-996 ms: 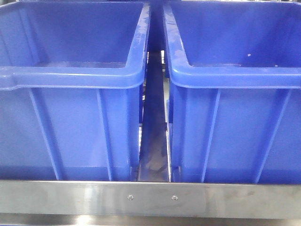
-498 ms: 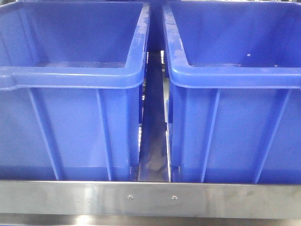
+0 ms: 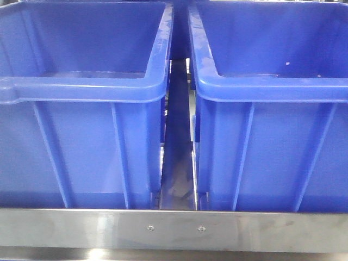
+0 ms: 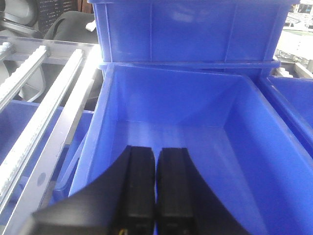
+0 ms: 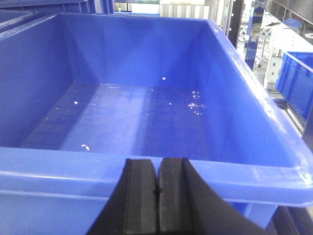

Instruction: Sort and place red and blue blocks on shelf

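Both tools closed, empty: left tool [image 4: 155, 196] over a blue bin [image 4: 254, 147], right tool [image 5: 156, 196] at another's rim [image 5: 146, 169]. No blocks visible; direction undeterminable.

The left arm's black two-finger gripper [image 4: 155, 161] appears at the lower edge of the left wrist view, pointing forward. Its two flat black pads are pressed together, with only a thin seam between them and nothing held. The right arm's black two-finger gripper [image 5: 157, 169] appears likewise in the right wrist view: pads closed against each other, empty. Neither arm appears in the front-facing view.
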`<state>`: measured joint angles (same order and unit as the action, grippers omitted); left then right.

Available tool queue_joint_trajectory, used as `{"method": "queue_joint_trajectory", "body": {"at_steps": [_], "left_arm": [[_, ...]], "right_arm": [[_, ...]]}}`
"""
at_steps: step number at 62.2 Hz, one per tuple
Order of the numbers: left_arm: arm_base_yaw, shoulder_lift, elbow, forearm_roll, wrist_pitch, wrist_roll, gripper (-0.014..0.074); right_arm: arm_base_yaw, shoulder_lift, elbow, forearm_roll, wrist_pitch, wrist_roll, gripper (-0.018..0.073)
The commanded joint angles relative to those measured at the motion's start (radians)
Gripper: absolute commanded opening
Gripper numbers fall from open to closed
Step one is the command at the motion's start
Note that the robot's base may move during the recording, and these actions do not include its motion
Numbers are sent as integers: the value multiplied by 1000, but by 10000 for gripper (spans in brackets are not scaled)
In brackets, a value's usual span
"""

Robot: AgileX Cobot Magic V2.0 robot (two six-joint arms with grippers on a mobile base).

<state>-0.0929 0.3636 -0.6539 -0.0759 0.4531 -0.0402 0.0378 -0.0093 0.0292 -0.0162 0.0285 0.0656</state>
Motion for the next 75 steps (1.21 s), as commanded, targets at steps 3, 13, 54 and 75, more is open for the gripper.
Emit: {"method": "queue_joint_trajectory", "body": {"at_steps": [3,13,54,75], "left_arm": [[1,8,-36,-11,-78,-2,125],[3,7,-3,87,-202,-2,125],[3,-252,597,-6,-596,-2,125],[3,-384,690,-6,-593,-2,125]], "right_arm": [[1,-21,-21,-10,-89,-7,54],[1,-21,-21,-10,-89,-7,54],[1,-21,-21,-10,-89,-7,54],[1,-21,-21,-10,-88,-7,54]]}}
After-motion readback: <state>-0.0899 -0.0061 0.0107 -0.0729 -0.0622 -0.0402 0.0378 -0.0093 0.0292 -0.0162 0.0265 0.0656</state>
